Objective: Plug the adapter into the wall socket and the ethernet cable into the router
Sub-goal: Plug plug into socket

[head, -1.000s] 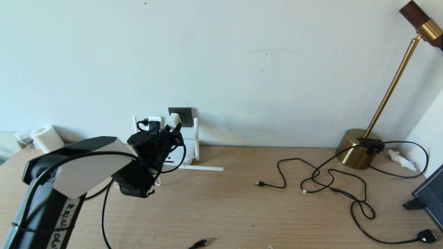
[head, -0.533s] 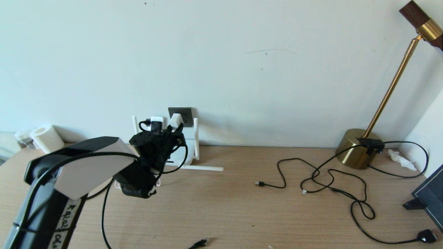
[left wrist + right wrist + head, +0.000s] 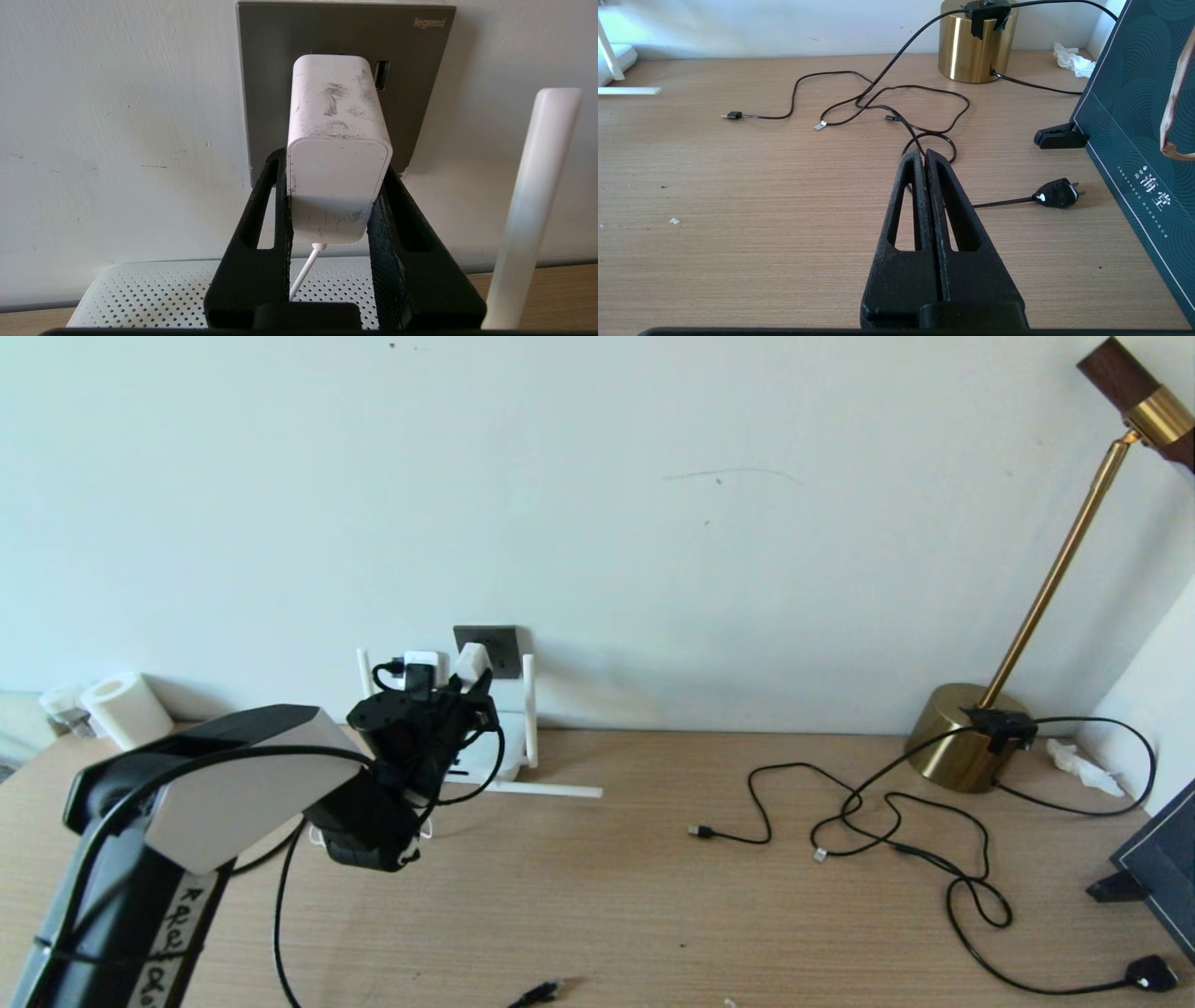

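Note:
My left gripper (image 3: 467, 683) (image 3: 334, 163) is shut on the adapter (image 3: 471, 663) (image 3: 337, 154), a scuffed white block with a thin white cord hanging from its near end. The adapter's far end is pressed against the dark grey wall socket (image 3: 499, 642) (image 3: 280, 70); its pins are hidden. Below lies the white router (image 3: 487, 763) (image 3: 140, 294), with one antenna (image 3: 532, 210) standing beside the gripper. The ethernet cable runs down past my left arm, and its plug tip (image 3: 541, 992) lies at the table's front edge. My right gripper (image 3: 924, 154) is shut on nothing, above the table on the right.
A brass lamp base (image 3: 957, 739) (image 3: 976, 46) stands at the back right, with thin black USB cables (image 3: 840, 803) (image 3: 878, 100) spread across the table. A black mains plug (image 3: 1057, 193), a black clip (image 3: 1059, 137) and a dark patterned box (image 3: 1134, 116) are at the right. A paper roll (image 3: 126, 709) is at far left.
The left gripper with the adapter has nudged very slightly at the socket and back. Nothing else has moved.

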### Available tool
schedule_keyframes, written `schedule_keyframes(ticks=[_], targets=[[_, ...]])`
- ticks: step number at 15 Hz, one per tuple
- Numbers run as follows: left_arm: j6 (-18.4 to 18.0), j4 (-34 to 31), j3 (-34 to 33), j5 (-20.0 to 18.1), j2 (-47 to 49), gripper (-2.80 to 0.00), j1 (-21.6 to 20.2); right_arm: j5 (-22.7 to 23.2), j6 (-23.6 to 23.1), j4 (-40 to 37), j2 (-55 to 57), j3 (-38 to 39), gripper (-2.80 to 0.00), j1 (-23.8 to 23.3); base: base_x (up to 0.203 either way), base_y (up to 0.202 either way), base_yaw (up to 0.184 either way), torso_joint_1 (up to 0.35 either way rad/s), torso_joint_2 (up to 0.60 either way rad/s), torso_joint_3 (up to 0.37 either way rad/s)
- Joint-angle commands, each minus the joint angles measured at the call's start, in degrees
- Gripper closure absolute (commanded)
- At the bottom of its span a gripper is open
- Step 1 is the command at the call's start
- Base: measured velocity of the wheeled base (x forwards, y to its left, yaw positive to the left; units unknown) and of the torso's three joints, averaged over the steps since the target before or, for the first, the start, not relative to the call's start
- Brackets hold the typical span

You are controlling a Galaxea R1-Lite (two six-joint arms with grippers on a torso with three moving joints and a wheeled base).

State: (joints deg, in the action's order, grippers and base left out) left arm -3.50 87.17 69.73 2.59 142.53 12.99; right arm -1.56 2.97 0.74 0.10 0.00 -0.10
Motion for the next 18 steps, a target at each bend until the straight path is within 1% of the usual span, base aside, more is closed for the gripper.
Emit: schedule_keyframes(ticks=[1,5,11,18], targets=[[-0.02,0.49,-0.03,0.05,-0.06,0.00,-0.16,-0.02,0.01,0.05,-0.01,0.00,0.00,0.01,0.000,0.000,0.000,0.000,0.00,0.000],[-0.09,0.49,0.23,-0.03,0.03,0.00,-0.42,-0.02,0.01,0.05,-0.01,0.00,0.00,0.01,0.000,0.000,0.000,0.000,0.00,0.000],[-0.10,0.49,2.31,-0.13,0.20,0.00,-0.33,-0.02,0.01,0.05,-0.01,0.00,0.00,0.01,0.000,0.000,0.000,0.000,0.00,0.000],[-0.10,0.49,1.90,-0.13,0.47,0.00,-0.33,-0.02,0.01,0.05,-0.01,0.00,0.00,0.01,0.000,0.000,0.000,0.000,0.00,0.000]])
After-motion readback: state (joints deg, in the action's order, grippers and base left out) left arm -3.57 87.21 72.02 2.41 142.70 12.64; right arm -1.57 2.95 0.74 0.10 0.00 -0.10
